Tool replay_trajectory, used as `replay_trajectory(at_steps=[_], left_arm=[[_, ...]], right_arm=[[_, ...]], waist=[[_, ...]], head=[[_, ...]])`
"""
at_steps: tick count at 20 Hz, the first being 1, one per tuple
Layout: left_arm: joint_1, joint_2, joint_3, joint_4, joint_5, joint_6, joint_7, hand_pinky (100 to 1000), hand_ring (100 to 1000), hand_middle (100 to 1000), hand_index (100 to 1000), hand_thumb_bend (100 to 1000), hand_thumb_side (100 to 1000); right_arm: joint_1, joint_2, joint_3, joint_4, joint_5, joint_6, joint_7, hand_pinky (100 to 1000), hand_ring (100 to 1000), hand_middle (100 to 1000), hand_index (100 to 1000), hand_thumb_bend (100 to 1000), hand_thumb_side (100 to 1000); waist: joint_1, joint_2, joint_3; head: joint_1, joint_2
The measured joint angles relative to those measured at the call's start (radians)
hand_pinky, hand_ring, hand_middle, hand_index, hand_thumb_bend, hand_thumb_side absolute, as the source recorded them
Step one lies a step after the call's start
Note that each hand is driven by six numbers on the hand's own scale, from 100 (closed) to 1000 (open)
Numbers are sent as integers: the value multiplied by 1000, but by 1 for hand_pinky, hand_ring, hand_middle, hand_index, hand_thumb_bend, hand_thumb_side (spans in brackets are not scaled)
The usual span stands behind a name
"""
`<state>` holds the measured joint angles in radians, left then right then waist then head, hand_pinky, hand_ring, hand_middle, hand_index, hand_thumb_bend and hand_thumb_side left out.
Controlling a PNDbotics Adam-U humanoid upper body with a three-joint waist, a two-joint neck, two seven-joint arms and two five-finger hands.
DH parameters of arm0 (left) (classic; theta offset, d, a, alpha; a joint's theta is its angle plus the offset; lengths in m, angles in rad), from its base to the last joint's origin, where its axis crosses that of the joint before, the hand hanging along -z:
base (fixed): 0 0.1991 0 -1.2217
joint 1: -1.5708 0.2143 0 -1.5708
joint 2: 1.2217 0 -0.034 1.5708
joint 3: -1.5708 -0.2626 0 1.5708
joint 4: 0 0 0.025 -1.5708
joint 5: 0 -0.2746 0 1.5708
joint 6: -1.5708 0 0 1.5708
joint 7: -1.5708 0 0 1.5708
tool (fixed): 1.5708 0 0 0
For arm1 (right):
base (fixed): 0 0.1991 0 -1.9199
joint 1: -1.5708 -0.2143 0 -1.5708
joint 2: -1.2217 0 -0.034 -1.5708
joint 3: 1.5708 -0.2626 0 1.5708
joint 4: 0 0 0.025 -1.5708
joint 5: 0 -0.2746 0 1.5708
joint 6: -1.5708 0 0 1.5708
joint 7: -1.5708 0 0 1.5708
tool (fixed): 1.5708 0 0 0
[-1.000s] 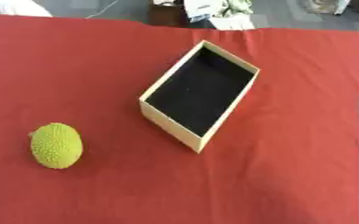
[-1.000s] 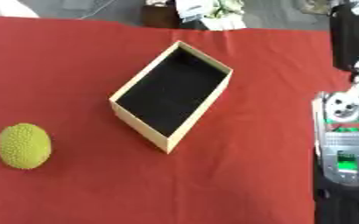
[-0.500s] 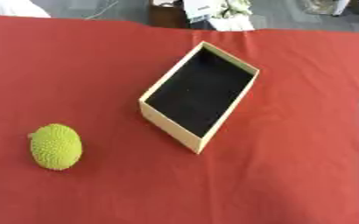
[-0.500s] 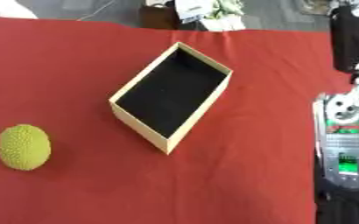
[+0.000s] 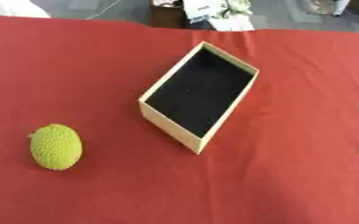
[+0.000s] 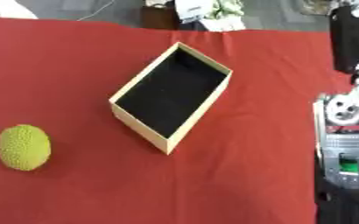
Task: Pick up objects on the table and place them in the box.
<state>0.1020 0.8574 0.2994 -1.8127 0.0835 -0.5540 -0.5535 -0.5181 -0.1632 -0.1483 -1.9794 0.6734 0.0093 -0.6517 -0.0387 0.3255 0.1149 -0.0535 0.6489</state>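
Observation:
A yellow-green bumpy fruit (image 5: 56, 146) lies on the red tablecloth at the left. An open tan cardboard box (image 5: 199, 94) with a black inside sits askew near the middle, and nothing shows in it. Part of my right arm (image 6: 345, 131), black with a silver joint and a small green light, runs along the right edge of the right eye view, well clear of the box. No hand can be made out in either view. The left arm does not show.
The red cloth (image 5: 98, 65) covers the whole table. Past its far edge lie a dark stand and some white and green clutter (image 5: 209, 11). Open cloth lies between the fruit and the box.

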Motion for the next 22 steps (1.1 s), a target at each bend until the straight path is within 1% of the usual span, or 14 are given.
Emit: replay_trajectory(at_steps=[5,8,12,18,22], left_arm=[[-9,8,-9,14,20,0,0,854,815,798,887,640,100],[-24,9,-20,19,26,0,0,853,810,793,883,626,106],[-78,16,-40,23,54,0,0,853,808,796,884,606,100],[-185,22,-81,32,95,0,0,855,808,798,886,584,100],[-226,25,-115,38,95,0,0,860,816,809,891,589,100]], right_arm=[[0,0,1,0,0,0,0,792,916,522,547,100,535],[1,0,1,0,-3,0,0,792,917,522,547,100,535],[4,0,2,0,-8,-1,1,792,917,522,547,100,535],[8,2,2,0,-9,-4,3,792,920,521,547,100,535],[9,8,2,0,-11,-7,3,793,921,521,547,100,535]], waist=[[1,0,-4],[1,0,-4],[1,0,-7],[3,0,-11],[6,0,-14]], head=[[5,0],[7,1],[9,1],[15,1],[17,1]])
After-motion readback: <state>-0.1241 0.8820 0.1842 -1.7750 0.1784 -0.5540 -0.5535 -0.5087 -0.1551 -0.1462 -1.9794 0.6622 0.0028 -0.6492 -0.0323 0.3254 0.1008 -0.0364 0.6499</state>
